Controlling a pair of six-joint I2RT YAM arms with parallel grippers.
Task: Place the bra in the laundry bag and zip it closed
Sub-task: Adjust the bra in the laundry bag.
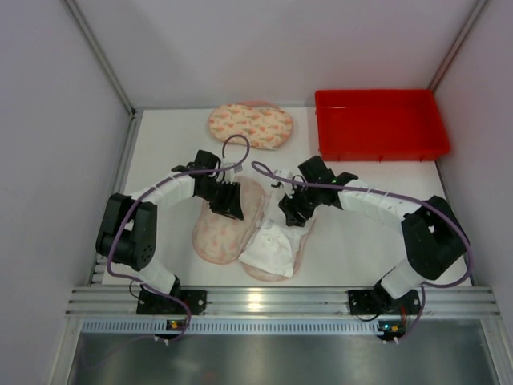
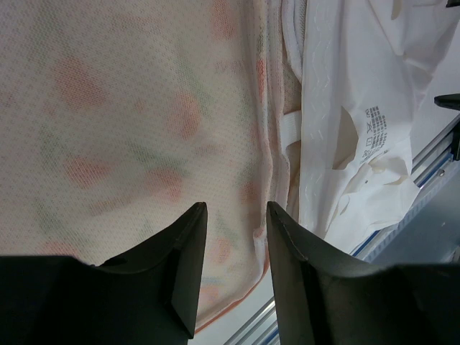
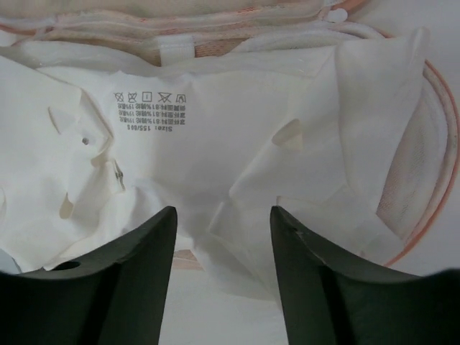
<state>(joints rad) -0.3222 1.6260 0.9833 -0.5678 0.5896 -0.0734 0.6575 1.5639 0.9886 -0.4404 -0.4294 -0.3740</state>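
Top view: an opened mesh bag [image 1: 218, 234] with a pink print lies on the white table [image 1: 353, 233], near the middle of the near edge, its two halves spread side by side. The white bra [image 1: 268, 247] rests crumpled on the right half, not enclosed; the bag is unzipped. The left end effector [image 1: 231, 207] hangs over the left half, and the right end effector [image 1: 288, 215] over the bra. A red bin [image 1: 381, 124] stands at the far right corner. A second printed pouch [image 1: 251, 126] lies at the middle of the far edge, well apart from the bag.

Left wrist view: the left end effector [image 2: 233, 212] is open, its fingers parted and gripping nothing, above the printed mesh of the bag [image 2: 122, 122]. The bra [image 2: 359, 86] lies just beside, to the right in this view.

Right wrist view: the right end effector [image 3: 223, 215] is likewise open and empty, its fingers spread above the bra [image 3: 215, 122], whose care label [image 3: 151, 108] faces up. The bag's pink-edged rim [image 3: 424, 144] shows around the cloth.
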